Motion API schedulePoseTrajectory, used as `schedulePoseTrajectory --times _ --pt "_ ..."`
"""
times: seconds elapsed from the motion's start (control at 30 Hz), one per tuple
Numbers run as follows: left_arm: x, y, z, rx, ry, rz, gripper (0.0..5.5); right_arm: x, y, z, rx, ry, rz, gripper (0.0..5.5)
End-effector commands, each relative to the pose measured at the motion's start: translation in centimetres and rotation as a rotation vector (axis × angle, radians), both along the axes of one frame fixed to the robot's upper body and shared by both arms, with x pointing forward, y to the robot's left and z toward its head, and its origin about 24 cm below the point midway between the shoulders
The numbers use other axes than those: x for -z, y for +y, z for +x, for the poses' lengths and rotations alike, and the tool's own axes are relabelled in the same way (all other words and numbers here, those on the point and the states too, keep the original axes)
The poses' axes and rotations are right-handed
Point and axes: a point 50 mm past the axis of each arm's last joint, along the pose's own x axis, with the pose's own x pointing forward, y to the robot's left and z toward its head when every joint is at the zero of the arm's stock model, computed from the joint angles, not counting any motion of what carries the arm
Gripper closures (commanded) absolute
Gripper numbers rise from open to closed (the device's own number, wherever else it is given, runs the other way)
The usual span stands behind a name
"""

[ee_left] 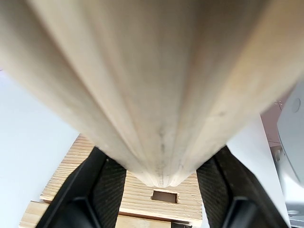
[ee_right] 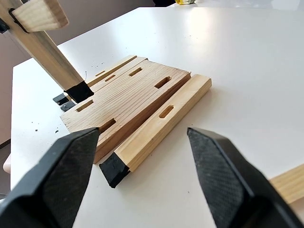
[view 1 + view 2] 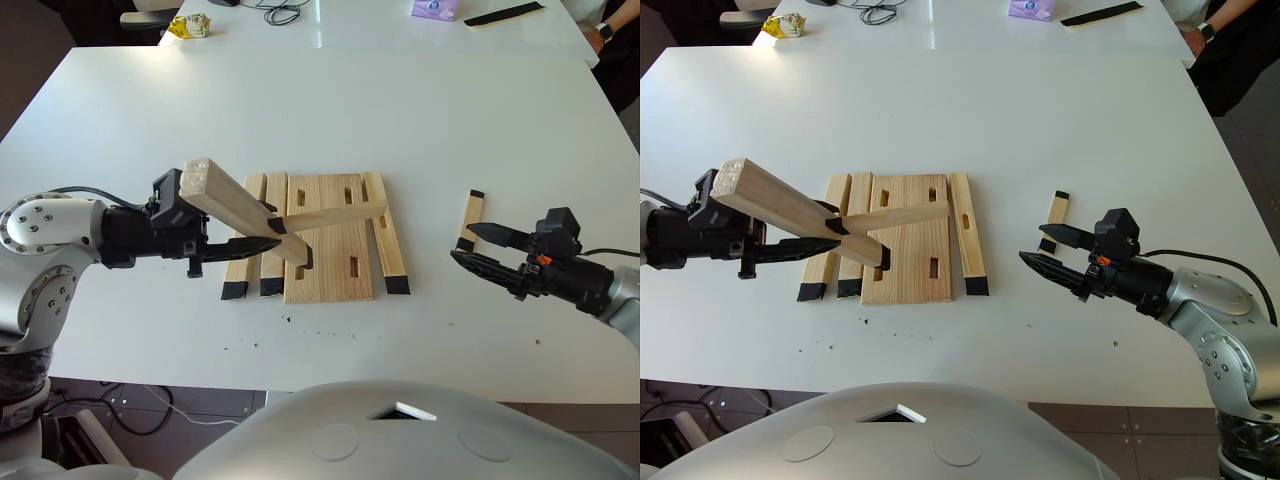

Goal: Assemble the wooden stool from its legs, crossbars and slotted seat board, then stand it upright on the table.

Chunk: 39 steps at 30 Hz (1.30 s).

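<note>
My left gripper (image 3: 262, 232) is shut on a wooden leg (image 3: 235, 205), held tilted with its black-capped end down on the slotted seat board (image 3: 335, 245). A crossbar (image 3: 340, 212) reaches from that leg across the board. In the left wrist view the leg (image 1: 156, 95) sits between both fingers (image 1: 104, 185). Two more legs (image 3: 255, 240) lie along the board's left side and one leg (image 3: 386, 240) along its right. A short crossbar (image 3: 471, 218) lies farther right, just behind my open right gripper (image 3: 462, 241). The right wrist view looks between its fingers (image 2: 61, 175) at the right leg (image 2: 161, 118).
The white table (image 3: 400, 110) has wide free room behind and around the parts. Small dark crumbs (image 3: 300, 325) lie near the front edge. On a second table behind are a yellow packet (image 3: 190, 26), a purple box (image 3: 435, 9) and a black strip (image 3: 505, 13).
</note>
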Motion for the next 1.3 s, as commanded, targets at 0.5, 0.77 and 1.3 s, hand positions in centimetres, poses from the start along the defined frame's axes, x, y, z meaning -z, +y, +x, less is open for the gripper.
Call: schedulePoseTrajectory --times 0.5,0.77,1.3 --pt "1.0 1.2 0.1 0.001 -0.020 0.079 3.42 0.0 0.1 0.1 -0.005 -0.010 -0.011 2.09" --pt "1.5 1.1 -0.2 -0.004 -0.004 0.072 3.42 0.0 0.2 0.1 -0.010 -0.008 -0.007 2.09" --pt "2.3 1.0 -1.0 0.018 0.008 0.088 3.42 0.0 0.3 0.1 -0.016 -0.005 -0.005 2.09"
